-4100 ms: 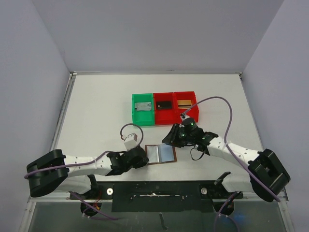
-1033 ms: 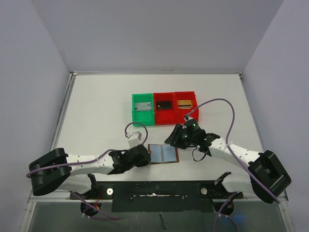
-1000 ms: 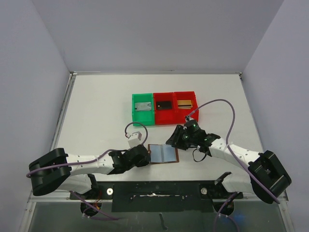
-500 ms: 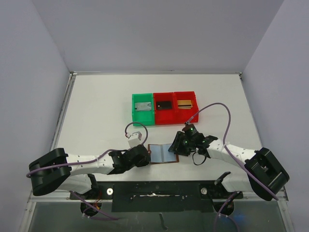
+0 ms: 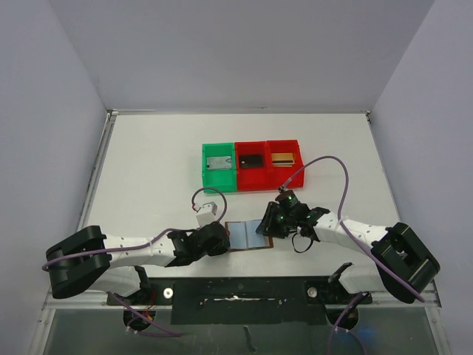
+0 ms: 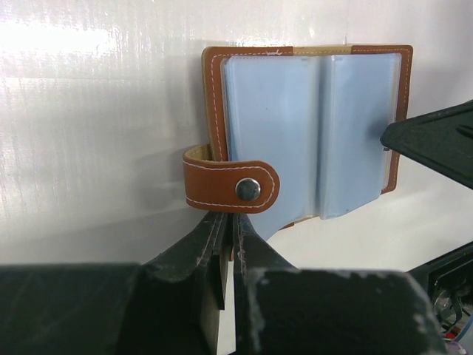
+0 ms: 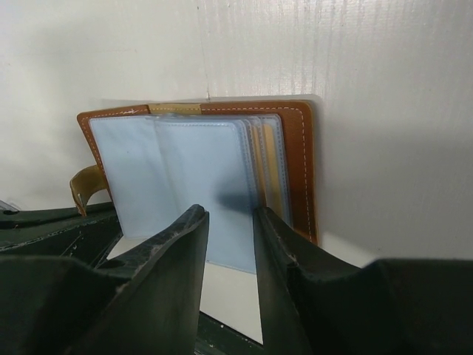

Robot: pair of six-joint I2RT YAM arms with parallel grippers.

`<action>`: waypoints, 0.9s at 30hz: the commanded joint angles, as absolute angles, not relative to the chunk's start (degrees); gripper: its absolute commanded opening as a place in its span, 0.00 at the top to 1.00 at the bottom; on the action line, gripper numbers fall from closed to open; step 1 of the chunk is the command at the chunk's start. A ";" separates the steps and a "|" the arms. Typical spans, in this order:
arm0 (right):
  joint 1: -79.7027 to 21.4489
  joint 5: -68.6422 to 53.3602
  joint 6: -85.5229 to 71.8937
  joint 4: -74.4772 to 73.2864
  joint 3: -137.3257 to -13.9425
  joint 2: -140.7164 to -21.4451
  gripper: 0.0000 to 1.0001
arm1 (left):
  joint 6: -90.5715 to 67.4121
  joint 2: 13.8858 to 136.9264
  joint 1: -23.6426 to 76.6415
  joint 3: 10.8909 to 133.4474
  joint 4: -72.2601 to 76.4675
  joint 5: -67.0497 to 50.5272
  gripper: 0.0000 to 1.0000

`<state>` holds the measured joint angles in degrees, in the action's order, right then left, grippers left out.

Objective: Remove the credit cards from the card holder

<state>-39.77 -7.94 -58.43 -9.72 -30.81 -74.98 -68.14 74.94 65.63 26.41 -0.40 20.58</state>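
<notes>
Card holder (open) under right gripper

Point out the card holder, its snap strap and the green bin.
card holder (image 6: 310, 133): left wrist view, on its pale inner pocket.
snap strap (image 6: 211, 185): left wrist view, on brown leather beside the stud.
green bin (image 5: 219, 183): top view, on its near wall.

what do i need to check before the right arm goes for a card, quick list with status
1. card holder lying open, pockets facing up: ok
2. left gripper shut at the holder's strap edge and seemingly pinching it to steady it: ok
3. right gripper open, jaws apart in front of the pockets: ok
4. a card left to pull: gold-yellow card edge shows in the right-hand pockets: ok
5. card between the right jaws: not ok, nothing gripped yet
6. jaws lined up on that card: cannot tell
</notes>
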 commanded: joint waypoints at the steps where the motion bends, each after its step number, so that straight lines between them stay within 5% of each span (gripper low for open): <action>1: -40.78 -9.90 -58.38 -5.93 -31.38 -74.84 0.68 | -66.85 75.92 65.66 28.96 1.05 19.24 1.00; 17: -40.78 -12.71 -58.98 -2.84 -32.07 -73.89 0.68 | -66.49 76.98 65.65 29.33 1.32 18.38 1.00; 27: -42.50 -22.05 -58.20 7.43 -37.53 -84.04 0.65 | -66.71 77.34 65.67 29.18 2.10 18.31 1.00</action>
<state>-41.19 -16.64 -58.87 -0.51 -32.73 -80.27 -67.68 76.77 65.63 27.44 0.27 19.14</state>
